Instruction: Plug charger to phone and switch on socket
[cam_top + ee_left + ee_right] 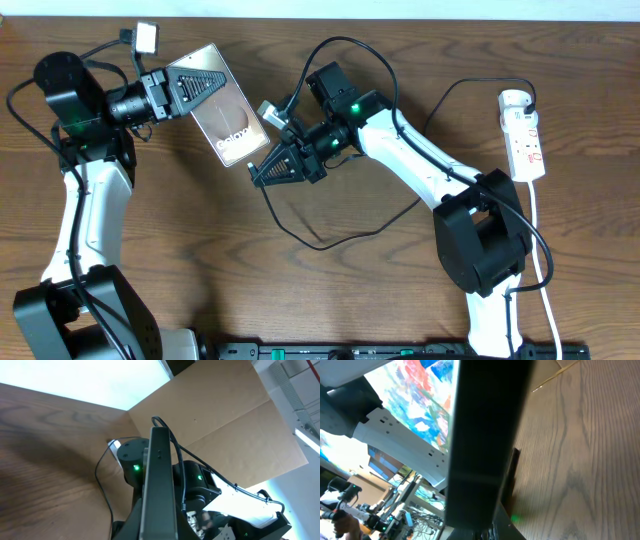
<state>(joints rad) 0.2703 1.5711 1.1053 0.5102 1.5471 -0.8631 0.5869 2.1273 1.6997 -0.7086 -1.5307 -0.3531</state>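
Note:
My left gripper [197, 87] is shut on the phone [230, 118] and holds it lifted and tilted over the table's back left, "Galaxy" lettering facing up. The left wrist view shows the phone edge-on [159, 480] between the fingers. My right gripper [263, 172] is right at the phone's lower end, shut on the tip end of the charger, whose thin black cable [300, 238] loops across the table toward the socket [526, 140]. The plug tip itself pokes out at the end of the fingers. In the right wrist view the phone's dark body [485, 435] fills the middle. The socket lies at the far right, white with red markings.
The socket's white cord [545, 262] runs down the right side to the front edge. A black rail [400, 352] lies along the front edge. A cardboard wall [225, 420] stands at the table's right side. The right arm's base [485, 235] stands right of centre.

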